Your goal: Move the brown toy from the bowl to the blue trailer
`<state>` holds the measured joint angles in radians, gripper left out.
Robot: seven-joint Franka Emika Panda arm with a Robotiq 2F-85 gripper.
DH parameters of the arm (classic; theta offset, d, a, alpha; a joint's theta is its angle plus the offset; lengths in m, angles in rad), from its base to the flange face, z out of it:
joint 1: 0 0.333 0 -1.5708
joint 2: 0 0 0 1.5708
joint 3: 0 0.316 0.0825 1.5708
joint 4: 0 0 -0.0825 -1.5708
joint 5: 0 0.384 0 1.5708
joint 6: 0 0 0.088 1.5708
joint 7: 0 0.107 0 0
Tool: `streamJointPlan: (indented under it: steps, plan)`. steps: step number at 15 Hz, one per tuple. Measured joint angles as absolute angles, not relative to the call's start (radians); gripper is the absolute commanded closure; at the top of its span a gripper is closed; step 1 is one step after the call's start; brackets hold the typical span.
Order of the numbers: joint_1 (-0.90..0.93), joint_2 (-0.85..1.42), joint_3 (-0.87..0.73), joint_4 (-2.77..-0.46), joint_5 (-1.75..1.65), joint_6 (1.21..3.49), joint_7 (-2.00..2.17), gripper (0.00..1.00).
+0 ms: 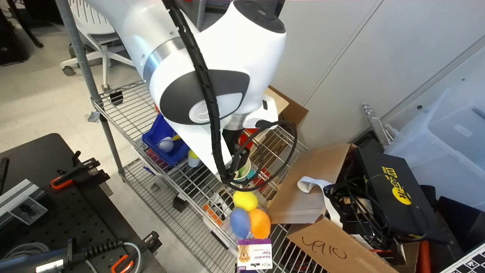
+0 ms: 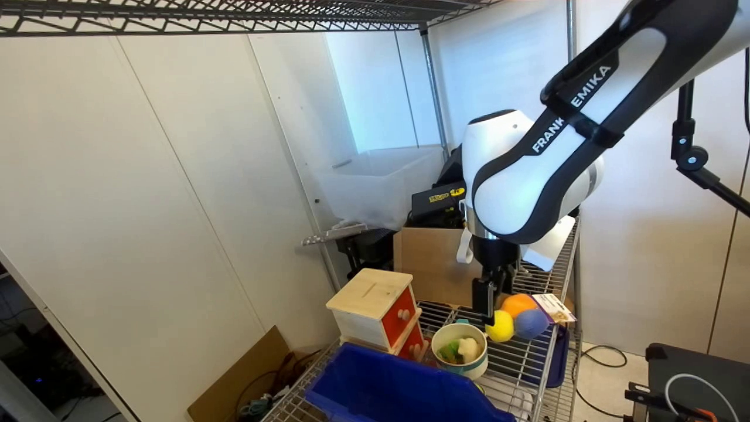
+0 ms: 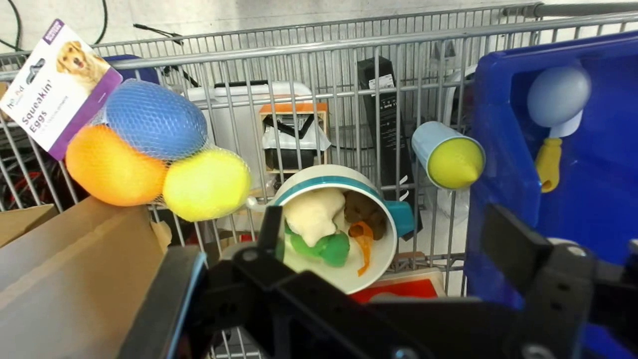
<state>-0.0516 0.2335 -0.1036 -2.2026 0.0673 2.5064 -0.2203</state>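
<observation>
"Four toys show in the bowl [image 3: 344, 275]: a cream toy [image 3: 314, 212], a green toy [image 3: 328, 249], an orange toy [image 3: 365, 244] and the brown toy [image 3: 370, 212]."

"Where's the brown one, exactly?"

"Against the inner wall, on the side toward the blue tub [image 2: 404, 384], with the orange toy partly over it."

"And the end effector [image 2: 495, 302]?"

"It hangs above the table [image 1: 127, 106], near the bowl, its fingers spread wide apart."

"Where does the tub stand?"

"Toward one end of the table, close to the long edge that faces the floor [image 1: 49, 110]. A pale round thing [image 3: 558, 97] and a yellow handle [image 3: 548, 167] lie in it; they're joined."

"What's around the bowl?"

"A blue cup [image 3: 428, 137], with something yellow [image 3: 454, 164] in its mouth, between bowl and tub. On the bowl's other side, three netted toy eggs [image 3: 158, 130], yellow, orange and blue, near that same long edge, with their card [image 3: 62, 89] right at it. The bowl sits farther in from the edge than the eggs."

"And the rest?"

"A wooden drawer box [image 2: 366, 296] by the opposite long edge, and a cardboard box [image 2: 436, 264] toward the other end."
</observation>
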Motion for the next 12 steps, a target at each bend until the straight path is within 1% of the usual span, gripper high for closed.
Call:
streamJointPlan:
  steps: [6, 12]
  plan:
    - [-0.053, 0.239, -0.102, -2.201, 0.054, 2.506, -0.187, 0.0]
    - [-0.046, 0.348, -0.12, -2.135, -0.068, 2.526, 0.073, 0.0]
